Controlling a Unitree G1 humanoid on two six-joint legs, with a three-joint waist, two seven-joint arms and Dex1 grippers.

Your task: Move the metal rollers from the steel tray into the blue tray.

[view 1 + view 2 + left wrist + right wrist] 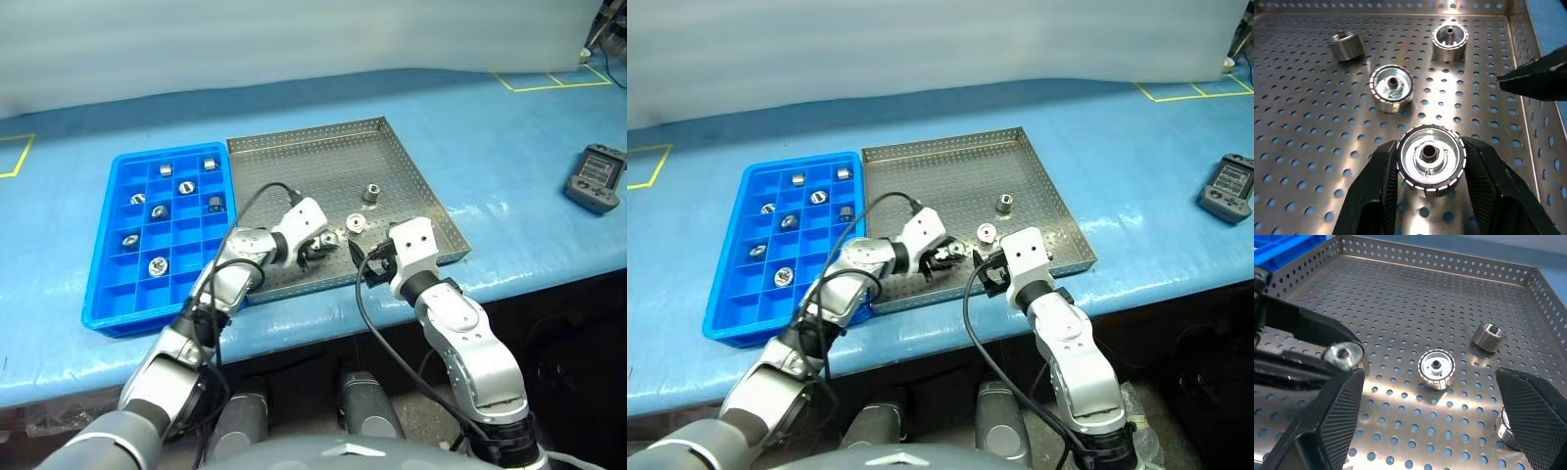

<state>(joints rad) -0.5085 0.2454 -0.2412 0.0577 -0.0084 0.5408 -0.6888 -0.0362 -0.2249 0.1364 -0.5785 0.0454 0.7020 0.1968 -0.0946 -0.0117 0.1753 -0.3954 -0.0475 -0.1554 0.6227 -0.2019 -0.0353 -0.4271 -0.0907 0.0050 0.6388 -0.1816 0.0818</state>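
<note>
Long counter point(490, 147) topped with a bright blue mat, slightly wrinkled, running across the whole width. Yellow tape outlines on the mat: one corner mark point(18, 157) at the counter's far-left side, one rectangle point(554, 80) at its far-right back corner. Dark grey handheld device point(596, 177) with a small screen lies on the mat near the counter's right end, well apart from everything else. Behind the counter a pale grey-white wall or sheet point(294, 39), plain. Counter's front edge drops to a dark underside; dim floor point(1205, 392) below with some clutter, hard to identify. Even overhead light, soft glare on the mat.
</note>
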